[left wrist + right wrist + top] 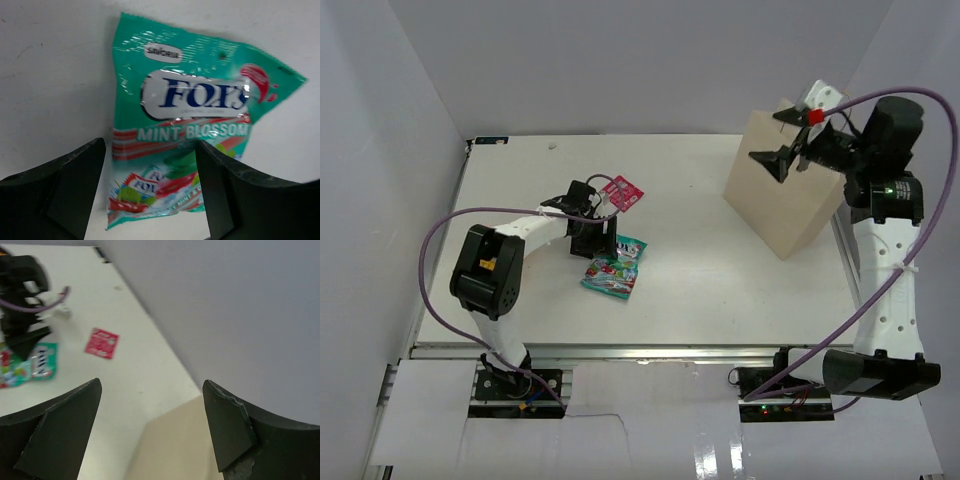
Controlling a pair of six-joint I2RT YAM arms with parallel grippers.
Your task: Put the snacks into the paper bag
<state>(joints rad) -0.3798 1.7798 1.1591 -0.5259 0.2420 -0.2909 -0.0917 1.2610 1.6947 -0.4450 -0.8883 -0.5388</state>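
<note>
Two snacks on the table: teal packet under spread-fingered left gripper, pink-red square near. Legible only from left wrist: "FOX'S MINT BLOSSOM". Right gripper, fingers apart, above paper bag.

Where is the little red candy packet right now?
In the top view the red packet lies flat on the table, a little left of the middle and toward the back, just behind the green packet.

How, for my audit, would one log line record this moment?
left gripper open over teal packet | right gripper open above paper bag | pink-red packet unbagged
</note>
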